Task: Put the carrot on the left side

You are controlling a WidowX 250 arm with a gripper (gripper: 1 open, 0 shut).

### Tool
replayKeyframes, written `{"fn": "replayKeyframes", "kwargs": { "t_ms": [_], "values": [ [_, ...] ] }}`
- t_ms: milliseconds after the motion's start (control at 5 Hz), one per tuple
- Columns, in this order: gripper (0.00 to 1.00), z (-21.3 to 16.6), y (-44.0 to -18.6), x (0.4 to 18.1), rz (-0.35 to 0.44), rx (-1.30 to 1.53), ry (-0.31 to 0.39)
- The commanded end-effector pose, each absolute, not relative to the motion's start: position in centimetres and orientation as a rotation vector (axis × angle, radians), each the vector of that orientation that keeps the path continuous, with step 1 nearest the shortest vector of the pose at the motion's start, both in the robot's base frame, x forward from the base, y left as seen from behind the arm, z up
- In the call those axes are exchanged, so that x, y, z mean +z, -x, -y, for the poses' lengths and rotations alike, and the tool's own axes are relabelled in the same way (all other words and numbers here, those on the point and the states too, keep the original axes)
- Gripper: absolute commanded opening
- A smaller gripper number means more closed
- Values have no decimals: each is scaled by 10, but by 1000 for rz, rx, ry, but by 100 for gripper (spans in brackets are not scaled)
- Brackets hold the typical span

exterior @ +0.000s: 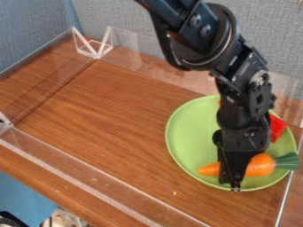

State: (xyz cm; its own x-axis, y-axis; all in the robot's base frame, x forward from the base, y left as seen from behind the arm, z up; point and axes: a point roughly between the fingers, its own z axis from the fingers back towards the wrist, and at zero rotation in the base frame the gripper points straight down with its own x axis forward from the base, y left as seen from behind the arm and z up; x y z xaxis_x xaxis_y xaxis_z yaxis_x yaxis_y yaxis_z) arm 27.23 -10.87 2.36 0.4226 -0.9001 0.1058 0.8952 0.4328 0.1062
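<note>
The orange carrot [252, 164] lies on the round light-green plate [187, 133] at the right, its green stub [284, 160] pointing right. My black gripper [236, 170] reaches down onto the carrot's middle, and its fingers look shut on the carrot, though the arm hides the contact. The left side [83, 93] is bare brown wood-grain tabletop, far from the gripper.
A red block [277, 129] sits at the plate's right edge, just behind the arm. Clear plastic walls run along the front edge [71, 191] and the left. A clear plastic stand [92, 41] sits at the back left corner.
</note>
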Motion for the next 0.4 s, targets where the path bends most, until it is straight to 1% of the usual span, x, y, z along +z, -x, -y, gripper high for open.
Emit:
{"fn": "replayKeyframes", "kwargs": {
  "t_ms": [0, 200],
  "values": [
    [0, 120, -262, 39, 153, -1160, -15],
    [0, 128, -253, 52, 145, -1180, 4]
  ]
}}
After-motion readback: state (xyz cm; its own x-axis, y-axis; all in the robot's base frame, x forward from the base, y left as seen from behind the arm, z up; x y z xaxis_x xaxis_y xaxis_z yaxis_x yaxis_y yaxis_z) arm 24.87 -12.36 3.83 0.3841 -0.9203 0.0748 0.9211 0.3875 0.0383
